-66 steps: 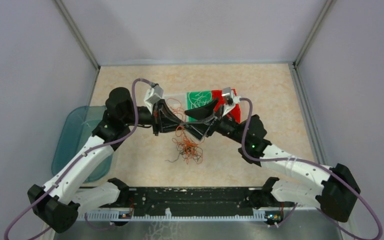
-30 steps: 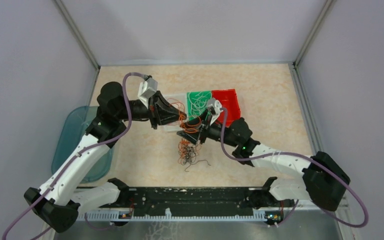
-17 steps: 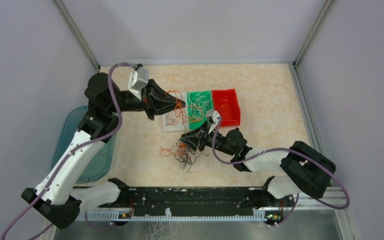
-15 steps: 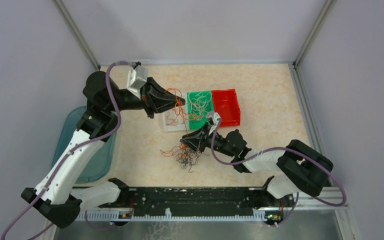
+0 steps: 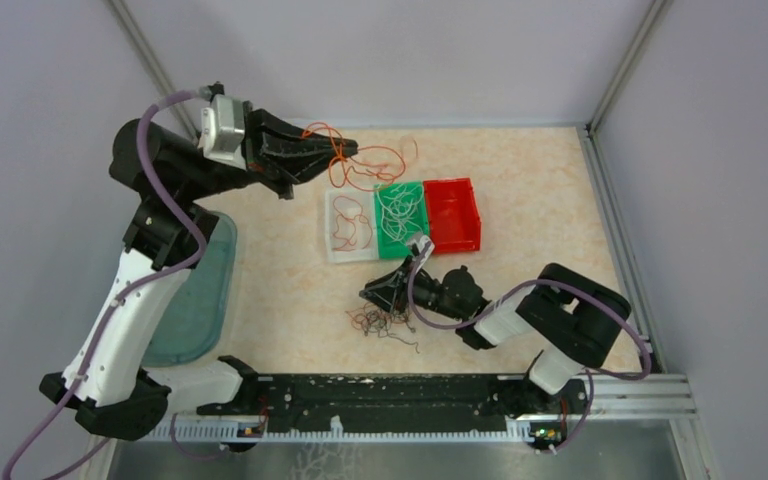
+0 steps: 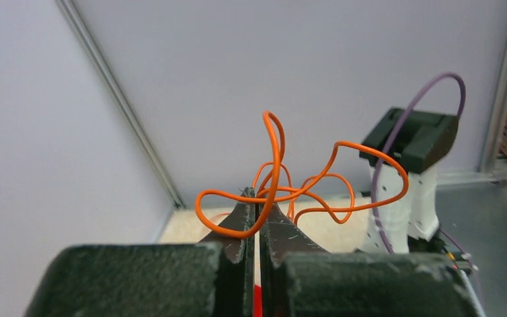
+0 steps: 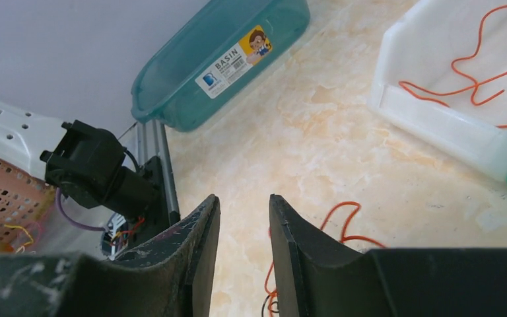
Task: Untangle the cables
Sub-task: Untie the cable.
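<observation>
Left claw (image 6: 257, 198), raised over the table (image 5: 550, 190) beyond and to the left of the green bin (image 5: 385, 251), is pressed together on an orange cable (image 6: 275, 158). The cable springs up from the fingertips in open loops that hang in the air, some of them reaching above the far edge of the green bin in the top view.

Right claw (image 7: 241, 205) is low over the table on the near side of the green bin, a little apart from it. Its fingers stand a narrow gap apart with nothing between them.

The tangle (image 5: 378, 322) of orange and dark cables lies flat on the table just nearer than the right claw, well short of the green bin.

White cables (image 5: 400, 210) lie heaped inside the green bin. The white bin (image 5: 350, 257) touches its left side and holds one orange strand (image 5: 345, 228). The red bin (image 5: 455, 222) touches its right side.

A teal tub (image 5: 192, 300) sits at the table's edge, far left of the green bin.
</observation>
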`<state>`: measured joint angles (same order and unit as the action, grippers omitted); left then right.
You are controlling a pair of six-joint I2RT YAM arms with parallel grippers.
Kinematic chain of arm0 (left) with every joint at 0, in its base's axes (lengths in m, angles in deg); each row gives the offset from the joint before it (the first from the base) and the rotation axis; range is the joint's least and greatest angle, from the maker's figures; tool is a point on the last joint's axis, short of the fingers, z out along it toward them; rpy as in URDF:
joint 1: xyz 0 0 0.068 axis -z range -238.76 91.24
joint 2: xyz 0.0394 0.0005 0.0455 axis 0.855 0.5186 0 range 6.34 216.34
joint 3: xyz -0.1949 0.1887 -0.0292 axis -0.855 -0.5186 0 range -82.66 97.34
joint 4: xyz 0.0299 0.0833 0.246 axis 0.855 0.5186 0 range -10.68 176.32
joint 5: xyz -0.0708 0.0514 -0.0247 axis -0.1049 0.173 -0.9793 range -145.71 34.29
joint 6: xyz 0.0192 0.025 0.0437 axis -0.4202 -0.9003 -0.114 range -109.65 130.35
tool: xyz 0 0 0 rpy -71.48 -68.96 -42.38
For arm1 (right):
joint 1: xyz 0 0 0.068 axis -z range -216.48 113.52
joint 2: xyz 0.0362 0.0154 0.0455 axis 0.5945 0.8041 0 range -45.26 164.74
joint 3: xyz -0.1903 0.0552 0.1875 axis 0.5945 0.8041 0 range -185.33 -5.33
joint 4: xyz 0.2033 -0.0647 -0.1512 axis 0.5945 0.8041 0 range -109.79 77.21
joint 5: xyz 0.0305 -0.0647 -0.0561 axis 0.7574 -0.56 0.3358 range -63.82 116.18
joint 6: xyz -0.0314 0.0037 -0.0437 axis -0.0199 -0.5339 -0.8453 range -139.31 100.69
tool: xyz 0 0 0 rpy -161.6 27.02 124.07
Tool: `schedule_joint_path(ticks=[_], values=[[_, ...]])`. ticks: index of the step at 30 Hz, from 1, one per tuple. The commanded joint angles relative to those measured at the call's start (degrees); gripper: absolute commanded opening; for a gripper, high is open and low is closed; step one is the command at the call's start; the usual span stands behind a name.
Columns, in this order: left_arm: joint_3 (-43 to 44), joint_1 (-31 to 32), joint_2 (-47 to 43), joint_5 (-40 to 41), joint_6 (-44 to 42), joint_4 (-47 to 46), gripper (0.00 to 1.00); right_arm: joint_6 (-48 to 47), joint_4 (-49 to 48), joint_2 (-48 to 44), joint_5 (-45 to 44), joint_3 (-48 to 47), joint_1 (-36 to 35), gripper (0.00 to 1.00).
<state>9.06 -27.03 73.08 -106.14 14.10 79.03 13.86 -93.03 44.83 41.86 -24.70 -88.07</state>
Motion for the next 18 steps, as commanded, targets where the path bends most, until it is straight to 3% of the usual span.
schedule_joint_path(ticks=[1,5,9,18], values=[[6.09,-0.25,1.88,3.97,-2.18,-4.28,0.00,0.50,-4.94,1.84,-0.05,-0.41,-1.72,0.35],[8.61,-0.23,2.37,10.09,-6.04,-7.35,0.00,0.18,-5.13,2.02,-1.76,0.51,-2.20,0.37],[5.49,-0.19,1.33,14.91,-11.55,-7.54,0.00,-1.53,-2.84,-2.49,-5.04,2.25,-2.27,0.45],[-11.56,-0.32,-2.51,21.45,-18.84,-5.88,0.00,-8.93,25.18,-21.83,-14.93,0.04,-2.00,0.60]])
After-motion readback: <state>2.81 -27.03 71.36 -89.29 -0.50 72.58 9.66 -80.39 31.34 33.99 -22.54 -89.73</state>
